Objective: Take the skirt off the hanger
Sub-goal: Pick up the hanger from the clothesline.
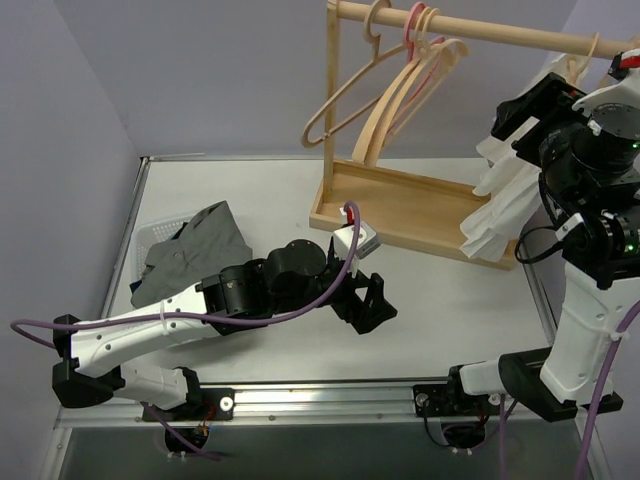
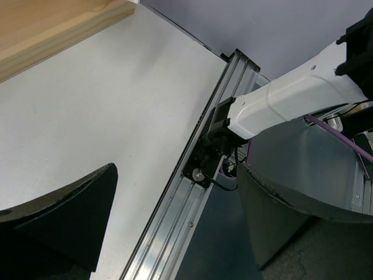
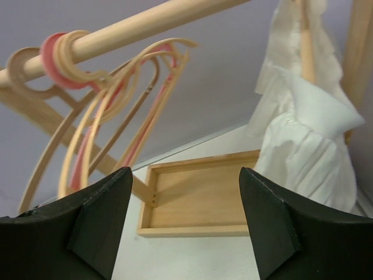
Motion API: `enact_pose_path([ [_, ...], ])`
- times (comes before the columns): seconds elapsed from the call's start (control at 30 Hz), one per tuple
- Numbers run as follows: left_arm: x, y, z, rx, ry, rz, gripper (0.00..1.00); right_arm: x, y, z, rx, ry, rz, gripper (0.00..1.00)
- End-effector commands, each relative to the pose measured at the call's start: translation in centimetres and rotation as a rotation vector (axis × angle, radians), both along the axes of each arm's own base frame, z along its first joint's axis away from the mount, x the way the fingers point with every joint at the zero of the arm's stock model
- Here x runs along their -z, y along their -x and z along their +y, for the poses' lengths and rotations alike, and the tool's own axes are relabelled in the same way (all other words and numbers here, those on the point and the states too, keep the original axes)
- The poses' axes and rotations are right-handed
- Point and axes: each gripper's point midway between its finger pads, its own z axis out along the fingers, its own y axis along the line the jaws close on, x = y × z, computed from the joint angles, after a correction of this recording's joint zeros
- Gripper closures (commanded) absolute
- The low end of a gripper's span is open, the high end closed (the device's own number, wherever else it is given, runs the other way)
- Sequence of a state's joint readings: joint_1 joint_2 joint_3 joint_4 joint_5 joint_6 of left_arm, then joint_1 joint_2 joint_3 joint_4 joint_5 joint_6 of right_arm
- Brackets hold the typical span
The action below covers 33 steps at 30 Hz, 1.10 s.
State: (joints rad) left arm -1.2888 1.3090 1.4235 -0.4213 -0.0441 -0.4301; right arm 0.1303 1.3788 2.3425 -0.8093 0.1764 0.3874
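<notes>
Now skirt (image 1: 195,250) lies in basket (image 1: 148,235); left end effector (image 2: 176,169), right end effector (image 3: 185,172) released.

Pale wooden clothes rack (image 1: 330,100) standing on a flat white table (image 1: 470,300), upper right of the overhead view.
Its round wooden rail (image 1: 500,30) runs above a shallow wooden tray base (image 1: 400,205). A pink plastic hanger (image 3: 48,58) hooks over the rail. A white ruffled blouse (image 1: 505,200) hangs at the far right, and a white plastic mesh basket (image 1: 150,232) sits at the table's left edge.
</notes>
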Motion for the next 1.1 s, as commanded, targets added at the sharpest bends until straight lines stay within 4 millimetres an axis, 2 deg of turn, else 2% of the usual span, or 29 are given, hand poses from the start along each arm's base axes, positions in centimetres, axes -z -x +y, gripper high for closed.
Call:
enact_pose_path([
  [0.0,-3.4,0.4,0.1,0.020,0.102,-0.043,0.08,2.6,-0.9,-3.9,0.184,0.081,0.121,0.31],
  [0.17,-2.8,0.6,0.5,0.030,0.092,-0.050,0.08,4.7,-1.8,-7.9,0.312,0.147,0.212,0.31],
  [0.23,-2.6,0.6,0.6,0.034,0.084,-0.060,0.08,6.0,-2.6,-8.7,0.302,0.154,0.242,0.31],
  [0.27,-2.4,0.6,0.7,0.036,0.077,-0.061,0.08,5.9,-2.8,-9.7,0.321,0.152,0.234,0.31],
  [0.47,-2.5,0.6,1.2,0.037,0.071,-0.083,0.07,7.4,-4.7,-11.3,0.350,0.187,0.280,0.31],
  [0.67,-2.4,0.5,1.2,0.037,0.070,-0.088,0.07,9.6,-6.9,-11.1,0.312,0.204,0.316,0.32],
  [0.7,-2.4,0.5,1.2,0.037,0.069,-0.089,0.07,10.6,-7.0,-11.2,0.313,0.210,0.340,0.33],
  [0.83,-2.3,0.6,1.4,0.038,0.065,-0.091,0.07,12.1,-7.0,-11.8,0.336,0.231,0.358,0.33],
  [0.97,-2.2,0.6,1.4,0.042,0.062,-0.087,0.07,12.9,-7.5,-11.6,0.317,0.239,0.348,0.45],
  [1.0,-2.3,0.7,1.3,0.043,0.066,-0.085,0.07,13.0,-7.5,-11.7,0.321,0.244,0.348,0.56],
  [1.07,-2.2,0.7,1.3,0.045,0.066,-0.081,0.07,13.3,-7.7,-12.0,0.333,0.253,0.350,0.65],
])
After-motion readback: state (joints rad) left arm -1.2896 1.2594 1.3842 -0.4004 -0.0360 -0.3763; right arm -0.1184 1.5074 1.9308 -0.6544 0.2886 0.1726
